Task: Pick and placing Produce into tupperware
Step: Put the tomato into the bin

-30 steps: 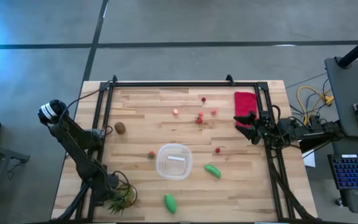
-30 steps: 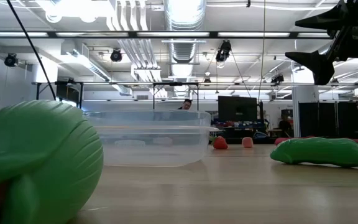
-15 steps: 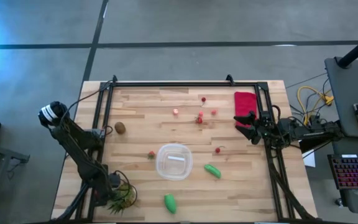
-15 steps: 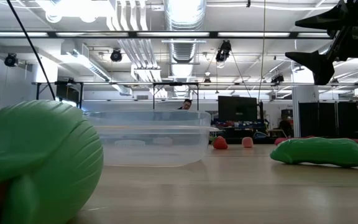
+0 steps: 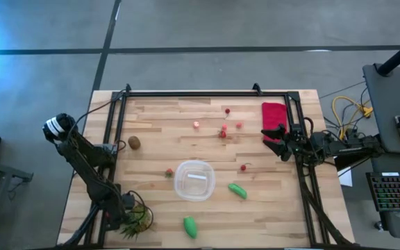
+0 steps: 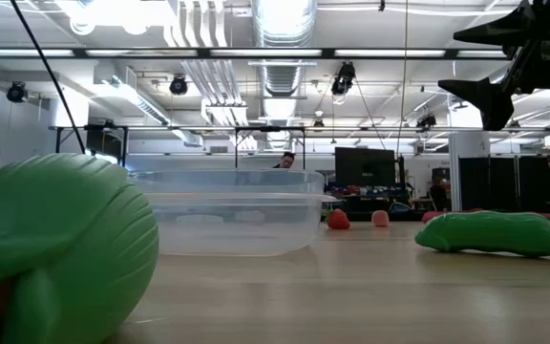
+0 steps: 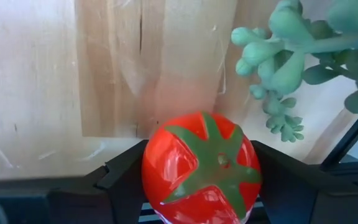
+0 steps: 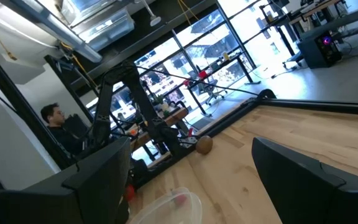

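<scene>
A red tomato [image 7: 201, 168] with a green star-shaped top sits between the fingers of my left gripper [image 5: 126, 206], at the table's near left corner next to a spiky green plant [image 5: 139, 219]. The clear tupperware [image 5: 194, 180] stands mid-table with nothing from the produce in it. Two green pieces [image 5: 237, 190] [image 5: 190, 226] lie near it, a brown piece [image 5: 135, 143] lies at the left, and small red berries [image 5: 223, 132] are scattered farther back. My right gripper [image 5: 281, 142] hangs open at the right edge, raised above the table. My left gripper pinches the tomato by two opposite sides [image 7: 151, 174] between its two fingers [image 7: 126, 177]. The fingers come from above, slanting steeply down. The tomato stands upright, its green top toward the wrist camera; whether its underside rests on the wood is hidden.
A flat red cloth [image 5: 273, 114] lies at the far right, under my right arm. A black frame [image 5: 207, 93] runs along the table's far, left and right sides. Bare wood lies between the plant and the tupperware. People sit in the room beyond the table.
</scene>
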Tool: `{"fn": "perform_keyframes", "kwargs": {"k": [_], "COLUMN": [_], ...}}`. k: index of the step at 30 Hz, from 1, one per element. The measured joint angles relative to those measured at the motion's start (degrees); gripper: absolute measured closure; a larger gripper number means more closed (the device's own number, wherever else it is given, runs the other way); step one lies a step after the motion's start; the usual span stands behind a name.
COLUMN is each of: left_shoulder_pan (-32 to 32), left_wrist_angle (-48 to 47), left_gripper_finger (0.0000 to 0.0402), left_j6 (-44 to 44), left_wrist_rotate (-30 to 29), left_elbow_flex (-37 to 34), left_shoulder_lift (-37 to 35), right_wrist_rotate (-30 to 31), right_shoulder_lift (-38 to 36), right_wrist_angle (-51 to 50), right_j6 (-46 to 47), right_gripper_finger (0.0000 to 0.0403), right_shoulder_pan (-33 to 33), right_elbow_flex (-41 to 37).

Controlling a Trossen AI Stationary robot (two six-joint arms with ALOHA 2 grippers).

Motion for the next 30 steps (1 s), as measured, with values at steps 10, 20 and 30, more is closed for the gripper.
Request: {"fn": "perform_keyframes", "kwargs": {"k": [10, 20, 30], "left_shoulder_pan": [0.62, 6.74, 17.38], "left_wrist_angle": [-2.86, -12.99, -13.68], "left_gripper_finger": [0.0163, 0.0163, 0.0163], "left_j6": [0.01, 0.04, 1.18], "left_wrist_rotate": [0.38, -2.0, -18.16], "left_elbow_flex": [0.98, 1.01, 1.03], "left_shoulder_lift": [-6.57, -21.98, -34.63], "right_wrist_rotate": [0.02, 0.01, 0.02], "right_shoulder_lift": [0.02, 0.0, 0.02], "right_wrist_angle": [-0.01, 0.0, 0.0], "right_j6": [0.0, 0.0, 0.0], "right_gripper_finger": [0.0076, 0.0076, 0.0076], "right_shoulder_pan": [-0.01, -0.02, 0.0], "right_elbow_flex": [0.0, 0.0, 0.0]}}
